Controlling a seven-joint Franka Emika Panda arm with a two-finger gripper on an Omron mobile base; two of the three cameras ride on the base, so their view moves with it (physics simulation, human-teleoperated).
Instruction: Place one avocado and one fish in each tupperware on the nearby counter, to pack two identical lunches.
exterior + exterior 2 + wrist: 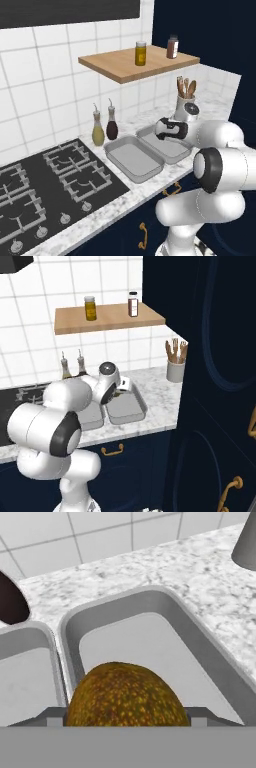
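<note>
The hand (120, 390) is holding the avocado (124, 694) between widely spread fingers, hovering over the right-hand tupperware (165, 602) on the surface (200, 572). Both containers are looking empty. Releasing too near the shared rim is risky — the round fruit could bounce out and roll.

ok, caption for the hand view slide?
Claw holds an avocado above the empty right-hand tupperware on the counter.

Brown-green speckled avocado (124, 695) close at bottom centre, above the near end of a grey tupperware (165, 602), second tupperware (42, 632) touching alongside, both on speckled marble counter (150, 567), dark bottle (10, 604) beside white tiled wall (90, 534), grey holder (246, 542) near the counter's far corner
</note>
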